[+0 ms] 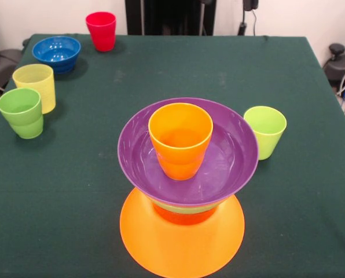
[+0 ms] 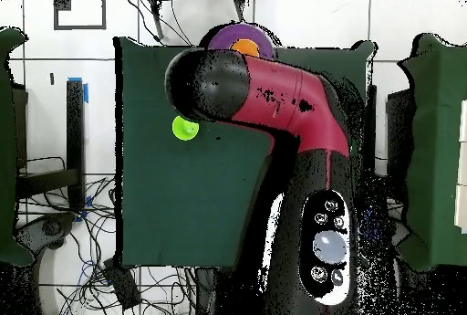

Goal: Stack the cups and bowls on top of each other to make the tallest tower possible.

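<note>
The tower stands at the front middle of the table. Its base is the very large orange bowl (image 1: 182, 237), which seems upside down. On it sit the red-orange bowl (image 1: 184, 216), a sliver of the green bowl (image 1: 187, 207) and the upright purple bowl (image 1: 219, 168). The orange cup (image 1: 180, 139) stands upright inside the purple bowl. The lime green cup (image 1: 265, 130) stands just right of the tower. The green cup (image 1: 22, 113), pale yellow cup (image 1: 35, 84), blue bowl (image 1: 57, 53) and red cup (image 1: 101, 30) stand along the left and far side. No gripper shows in either view.
In the overhead view the red and black arm (image 2: 274, 101) hangs over the table and hides much of it. The purple bowl (image 2: 228, 36), orange cup (image 2: 244, 47) and lime green cup (image 2: 185, 129) peek out beside it. Dark green cloth (image 1: 288, 220) covers the table.
</note>
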Motion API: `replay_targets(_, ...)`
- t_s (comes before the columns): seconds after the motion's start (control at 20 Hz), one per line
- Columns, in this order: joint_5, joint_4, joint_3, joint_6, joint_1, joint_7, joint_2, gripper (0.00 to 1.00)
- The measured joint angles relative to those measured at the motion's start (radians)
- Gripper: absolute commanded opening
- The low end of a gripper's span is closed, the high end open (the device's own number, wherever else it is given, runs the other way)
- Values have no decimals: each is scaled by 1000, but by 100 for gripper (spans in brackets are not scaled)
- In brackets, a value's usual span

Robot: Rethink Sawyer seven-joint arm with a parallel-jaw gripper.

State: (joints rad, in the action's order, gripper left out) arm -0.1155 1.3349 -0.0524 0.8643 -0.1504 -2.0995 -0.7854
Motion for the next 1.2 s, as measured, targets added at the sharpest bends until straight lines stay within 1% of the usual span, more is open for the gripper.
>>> replay_targets(0.05, 5, -17, -13, 30, 6, -2, 6, 100)
replay_targets(0.15, 9, -32, -23, 58, 11, -3, 11, 100)
replay_targets(0.2, 16, -64, -41, 118, 22, -5, 21, 100)
replay_targets(0.25, 17, -83, -52, 153, 28, -6, 28, 100)
replay_targets(0.5, 19, -144, -87, 250, 55, -21, 55, 100)
replay_targets(0.65, 17, -169, -106, 255, 77, -45, 76, 100)
replay_targets(0.8, 16, -174, -122, 244, 98, -75, 95, 100)
replay_targets(0.95, 14, -174, -132, 211, 124, -121, 124, 100)
replay_targets(1.05, 13, -174, -133, 201, 129, -131, 133, 100)
replay_targets(1.2, 10, -175, -136, 176, 143, -160, 169, 100)
